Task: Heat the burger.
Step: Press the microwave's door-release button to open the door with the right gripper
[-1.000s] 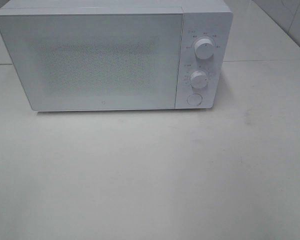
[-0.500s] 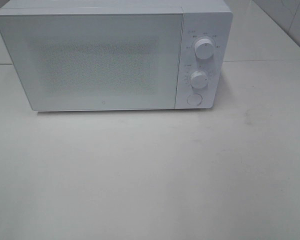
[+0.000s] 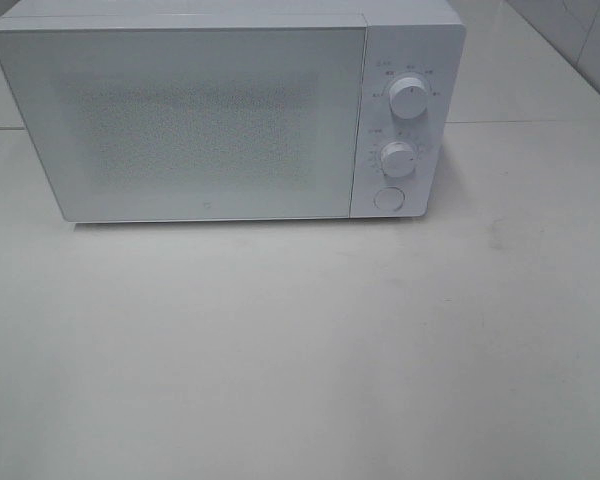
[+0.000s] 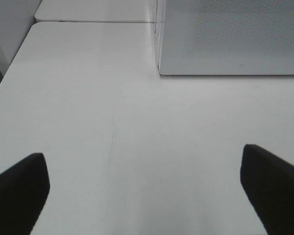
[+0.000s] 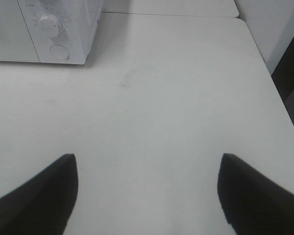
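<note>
The burger is not in view in any frame. A white microwave (image 3: 210, 115) stands at the back of the white table (image 3: 300, 340) with its door shut; it also shows in the left wrist view (image 4: 230, 36) and the right wrist view (image 5: 44, 29). It has two knobs (image 3: 408, 98) and a round button (image 3: 387, 198) on its right panel. My left gripper (image 4: 147, 188) is open and empty over bare table. My right gripper (image 5: 147, 193) is open and empty over bare table. Neither arm shows in the exterior high view.
A second table surface (image 3: 540, 70) joins behind and to the right of the microwave. The table's left edge (image 4: 12, 63) shows in the left wrist view, its right edge (image 5: 269, 78) in the right wrist view.
</note>
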Robot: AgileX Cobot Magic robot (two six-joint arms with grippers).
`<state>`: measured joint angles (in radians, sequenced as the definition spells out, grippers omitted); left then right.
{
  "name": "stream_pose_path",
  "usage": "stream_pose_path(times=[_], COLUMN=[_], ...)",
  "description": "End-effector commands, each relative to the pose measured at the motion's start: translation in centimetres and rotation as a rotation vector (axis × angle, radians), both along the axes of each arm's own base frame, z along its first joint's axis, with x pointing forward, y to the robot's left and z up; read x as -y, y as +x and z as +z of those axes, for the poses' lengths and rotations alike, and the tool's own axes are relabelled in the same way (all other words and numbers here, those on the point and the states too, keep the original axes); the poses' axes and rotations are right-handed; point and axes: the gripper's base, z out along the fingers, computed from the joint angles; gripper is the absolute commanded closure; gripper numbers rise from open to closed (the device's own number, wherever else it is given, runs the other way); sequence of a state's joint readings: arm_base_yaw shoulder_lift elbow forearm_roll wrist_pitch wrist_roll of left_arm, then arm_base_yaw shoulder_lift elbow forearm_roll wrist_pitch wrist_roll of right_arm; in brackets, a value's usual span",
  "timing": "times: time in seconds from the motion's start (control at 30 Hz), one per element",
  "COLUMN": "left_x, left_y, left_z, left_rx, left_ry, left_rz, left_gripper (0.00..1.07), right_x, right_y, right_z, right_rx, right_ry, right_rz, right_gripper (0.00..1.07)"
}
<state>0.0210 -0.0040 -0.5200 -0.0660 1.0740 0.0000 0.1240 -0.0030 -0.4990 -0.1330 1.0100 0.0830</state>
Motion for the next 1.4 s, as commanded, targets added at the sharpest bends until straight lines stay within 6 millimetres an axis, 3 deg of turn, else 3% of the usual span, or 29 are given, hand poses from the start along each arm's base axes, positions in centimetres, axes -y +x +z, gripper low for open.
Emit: stream_pose_path(times=[0.03, 0.37, 0.57, 0.87, 1.4], left_x=[0.1, 0.1, 0.1, 0.1, 0.1], left_y=[-0.2, -0.2, -0.2, -0.2, -0.2], left_z=[0.0, 0.0, 0.0, 0.0, 0.0], left_rx=[0.023, 0.023, 0.023, 0.023, 0.023], left_ry=[-0.005, -0.005, -0.005, -0.005, -0.005], left_rz=[-0.002, -0.002, -0.002, -0.002, -0.002], left_gripper=[0.08, 0.09, 0.09, 0.09, 0.09], right_x=[0.0, 0.0, -0.1, -0.7, -1.8], right_y=[-0.4, -0.5, 0.2, 4.1, 10.8], right_z=[0.0, 0.3, 1.7, 2.8, 2.0], right_rx=[0.041, 0.048, 0.057, 0.037, 0.052], right_ry=[-0.005, -0.012, -0.011, -0.021, -0.008], right_rz=[-0.002, 0.001, 0.006, 0.026, 0.066], right_gripper=[0.31, 0.31, 0.31, 0.31, 0.31])
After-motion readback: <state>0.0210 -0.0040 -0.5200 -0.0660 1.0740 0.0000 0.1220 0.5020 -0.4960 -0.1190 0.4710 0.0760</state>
